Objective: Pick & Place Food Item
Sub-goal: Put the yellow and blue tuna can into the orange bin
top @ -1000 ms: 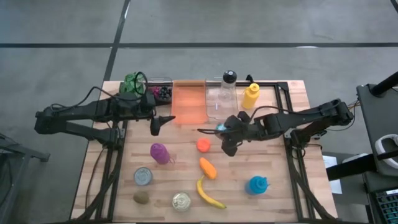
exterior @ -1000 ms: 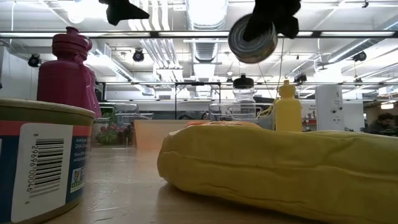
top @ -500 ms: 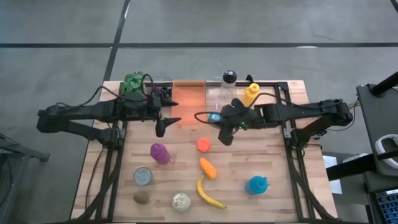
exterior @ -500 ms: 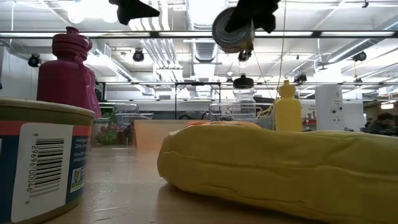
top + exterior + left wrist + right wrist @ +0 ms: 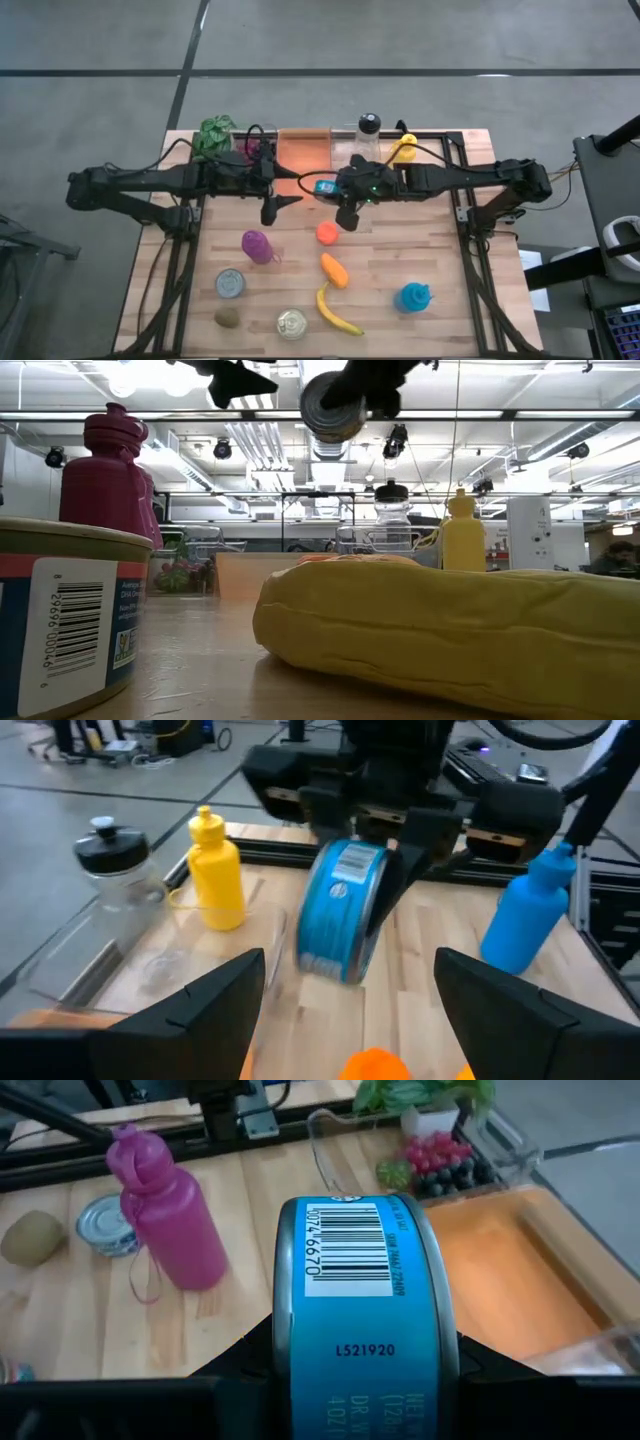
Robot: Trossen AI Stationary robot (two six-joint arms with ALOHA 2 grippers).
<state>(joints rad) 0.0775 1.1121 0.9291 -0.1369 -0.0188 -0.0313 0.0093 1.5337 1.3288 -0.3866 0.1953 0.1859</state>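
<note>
A blue-labelled can (image 5: 325,187) hangs in the air near the orange tray's (image 5: 303,158) near right corner, above the table. My right gripper (image 5: 340,203) is shut on it and reaches in from the table's right. In the low view the can (image 5: 333,407) shows high above the tabletop. My left gripper (image 5: 279,205) stands open just left of the can and faces it. In the left wrist view the can (image 5: 340,910) is beyond the open fingers (image 5: 205,1010), with nothing between them. My right gripper pinches the can between its two fingers, one on each flat end (image 5: 285,1330). The barcoded round wall (image 5: 362,1260) faces the wrist camera. The fingers slant down from the table's right. The can is lifted clear of the table, lying on its side in the hold.
On the table below lie an orange ball (image 5: 327,233), a carrot (image 5: 334,270), a banana (image 5: 335,312), a purple bottle (image 5: 257,246), two cans (image 5: 231,284), a kiwi (image 5: 228,317) and a blue bottle (image 5: 413,297). A clear bottle (image 5: 366,140), a yellow bottle (image 5: 404,150) and grapes (image 5: 250,148) stand along the far edge.
My right gripper has carried the can toward the table's left and a little toward the far edge, rolling its wrist as it went. The can stays clear of the table. My left gripper has moved toward the table's right, closer to the can.
</note>
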